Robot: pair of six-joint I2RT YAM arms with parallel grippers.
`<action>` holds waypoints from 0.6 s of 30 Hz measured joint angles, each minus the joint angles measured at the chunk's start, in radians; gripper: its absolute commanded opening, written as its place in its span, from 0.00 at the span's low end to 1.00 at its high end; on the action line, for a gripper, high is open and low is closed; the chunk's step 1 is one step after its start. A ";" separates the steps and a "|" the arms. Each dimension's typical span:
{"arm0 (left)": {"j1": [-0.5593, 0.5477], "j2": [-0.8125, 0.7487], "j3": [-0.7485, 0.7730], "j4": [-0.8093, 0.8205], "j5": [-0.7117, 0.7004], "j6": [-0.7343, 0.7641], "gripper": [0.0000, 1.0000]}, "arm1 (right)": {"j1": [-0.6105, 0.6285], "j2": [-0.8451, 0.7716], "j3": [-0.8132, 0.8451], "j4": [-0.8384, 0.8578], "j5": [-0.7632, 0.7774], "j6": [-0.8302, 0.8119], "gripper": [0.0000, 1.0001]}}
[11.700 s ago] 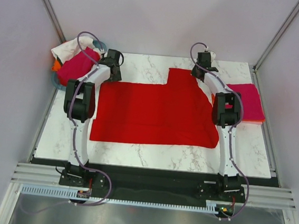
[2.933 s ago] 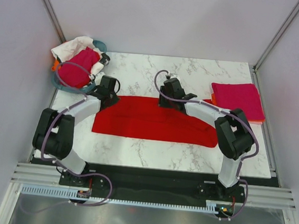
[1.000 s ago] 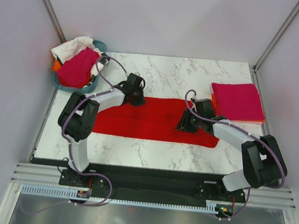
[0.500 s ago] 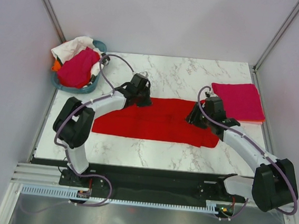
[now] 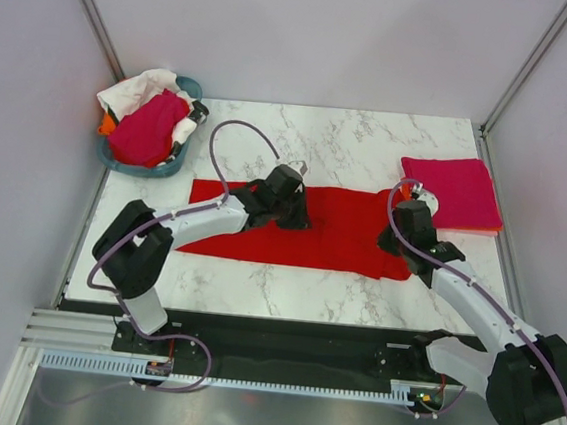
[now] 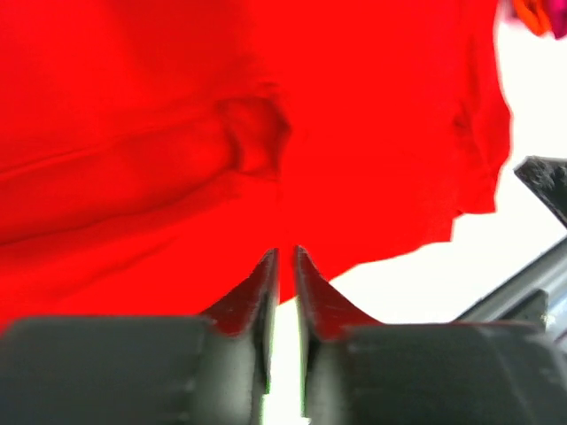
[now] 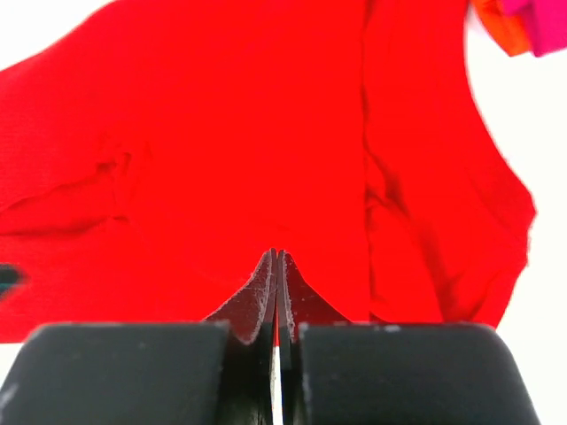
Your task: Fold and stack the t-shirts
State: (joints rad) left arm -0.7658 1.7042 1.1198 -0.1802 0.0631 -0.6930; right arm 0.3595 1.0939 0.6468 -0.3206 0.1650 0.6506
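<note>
I see the red shirt (image 5: 347,234) lying as a long band across the middle of the table (image 5: 371,141). Over it, my left gripper (image 6: 285,258) stands parted a crack, and the right gripper (image 7: 276,258) is clenched tight (whether it pinches cloth, I cannot tell).

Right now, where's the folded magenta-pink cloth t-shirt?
Top view, far right of the marble table: the folded magenta-pink t-shirt sits on an orange one, beside the red t-shirt.

Red t-shirt (image 5: 341,236), apparently folded lengthwise, flat

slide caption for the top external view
Left gripper and right gripper over a red t-shirt folded into a strip, folded pink shirt beside it
</note>
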 measured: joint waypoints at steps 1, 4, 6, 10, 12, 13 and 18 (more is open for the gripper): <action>0.013 -0.009 -0.001 -0.012 -0.008 0.003 0.06 | 0.000 -0.002 -0.005 -0.003 0.008 0.005 0.00; 0.080 -0.061 -0.021 -0.024 -0.022 0.006 0.02 | 0.000 0.005 -0.018 -0.003 0.029 0.010 0.00; 0.139 -0.110 -0.043 -0.026 -0.042 0.007 0.02 | 0.000 0.020 -0.019 -0.002 0.042 0.010 0.00; 0.265 -0.174 -0.078 -0.027 -0.066 0.007 0.02 | 0.000 0.076 -0.016 0.006 0.055 0.013 0.00; 0.327 -0.175 -0.084 -0.027 -0.064 0.007 0.02 | 0.000 0.117 -0.011 0.006 0.054 0.019 0.00; 0.354 -0.169 -0.086 -0.027 -0.064 0.007 0.02 | 0.000 0.138 -0.008 0.007 0.054 0.021 0.00; 0.438 -0.081 -0.082 -0.031 -0.093 0.013 0.02 | 0.000 0.246 0.018 0.015 0.050 0.031 0.00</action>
State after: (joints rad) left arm -0.3283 1.6230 1.0374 -0.2111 -0.0296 -0.6796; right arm 0.3599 1.3399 0.6651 -0.3054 0.2150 0.6815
